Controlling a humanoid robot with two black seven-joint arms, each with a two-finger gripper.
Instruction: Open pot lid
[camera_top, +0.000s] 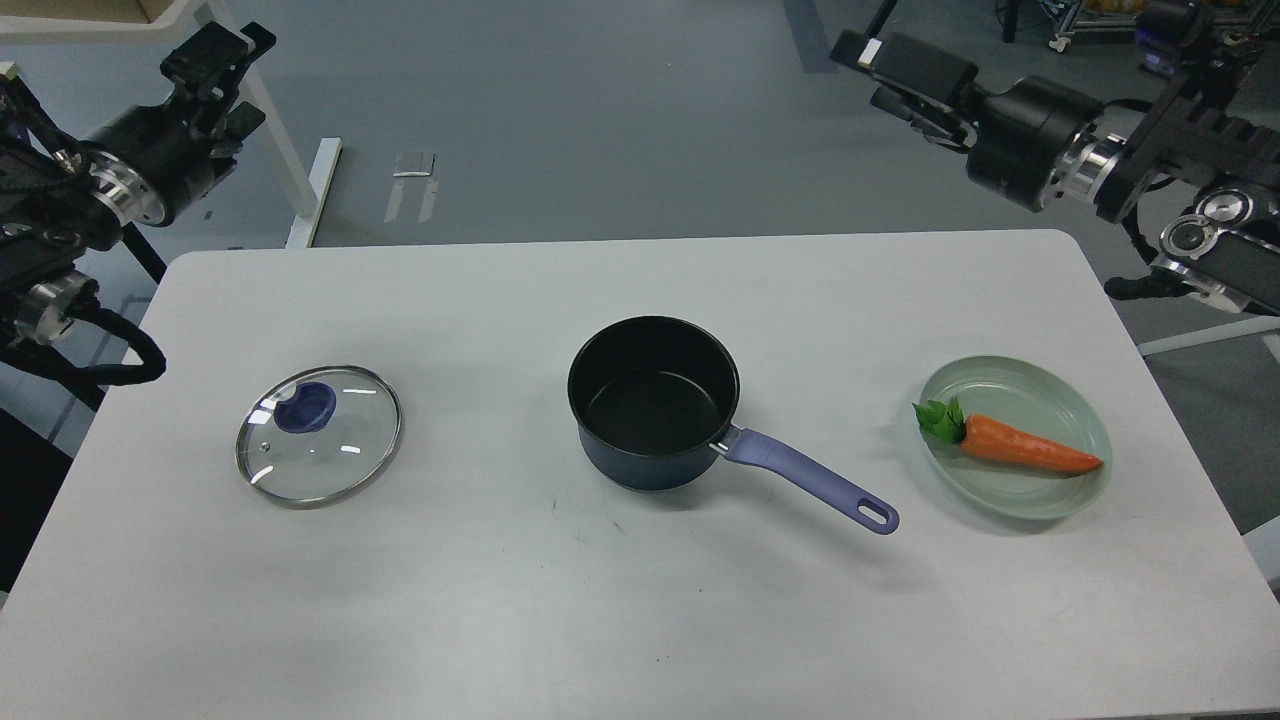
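Note:
The dark blue pot (655, 400) stands uncovered at the table's middle, its purple handle (810, 485) pointing to the front right. Its glass lid (320, 435) with a blue knob (305, 408) lies flat on the table to the pot's left, apart from it. My left gripper (228, 75) is raised high beyond the table's far left corner, open and empty. My right gripper (905, 85) is raised high beyond the far right edge, open and empty. Neither touches anything.
A pale green plate (1000, 378) holding an orange carrot (1025, 452) sits at the right of the white table (640, 600). White table legs (260, 130) and a black frame (50, 160) stand on the floor at the back left.

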